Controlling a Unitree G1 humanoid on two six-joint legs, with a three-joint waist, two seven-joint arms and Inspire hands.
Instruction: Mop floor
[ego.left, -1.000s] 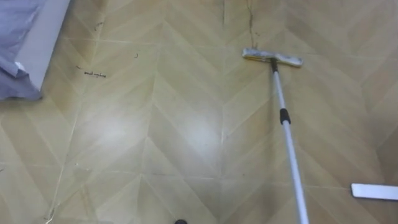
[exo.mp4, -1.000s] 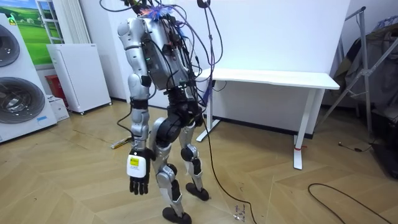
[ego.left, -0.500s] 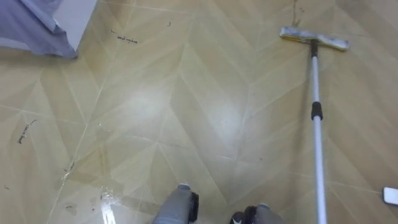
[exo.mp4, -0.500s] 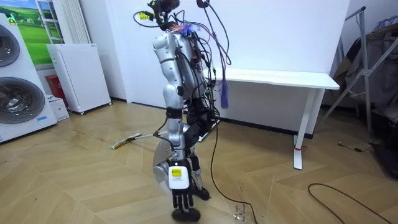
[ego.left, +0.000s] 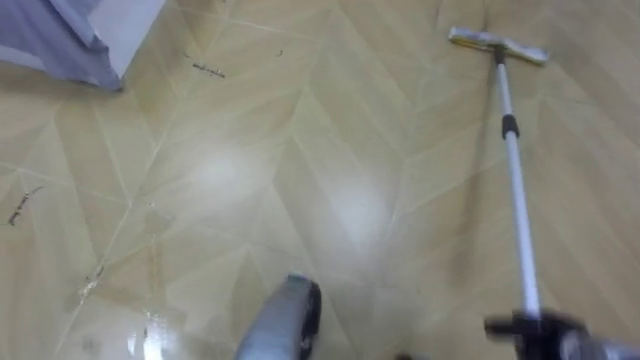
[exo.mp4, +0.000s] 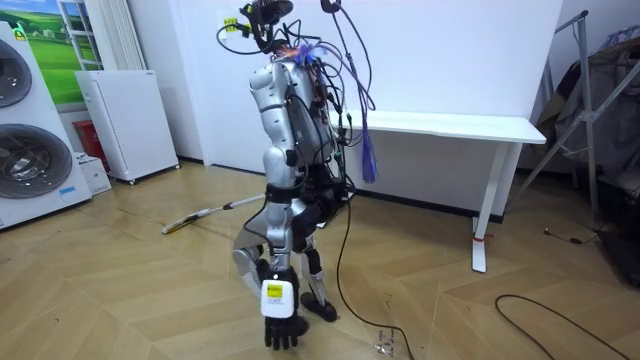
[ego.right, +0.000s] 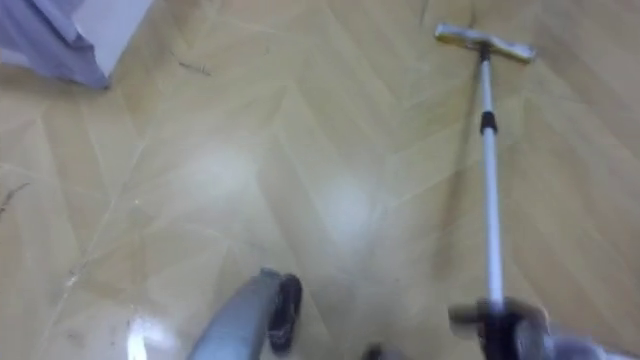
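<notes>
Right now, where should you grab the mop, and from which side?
Grip the pole near its end closest to the robot, coming from the right and wrapping round it. It is long, thin and round, its flat head lies far off on the floor, and the right hand holds it there.

The mop (ego.left: 515, 190) has a flat, narrow head (ego.left: 497, 45) with a pale, yellowish pad. A long white-and-silver pole joins the head at its middle. A black collar (ego.left: 509, 126) rings the pole a short way below the head. The head rests on the wooden floor (ego.left: 300, 180), out ahead and to the right. The pole runs almost straight back from it to the blurred right hand (ego.left: 545, 328). In the room view the pole slants low, rising from the head towards the robot's waist.
</notes>
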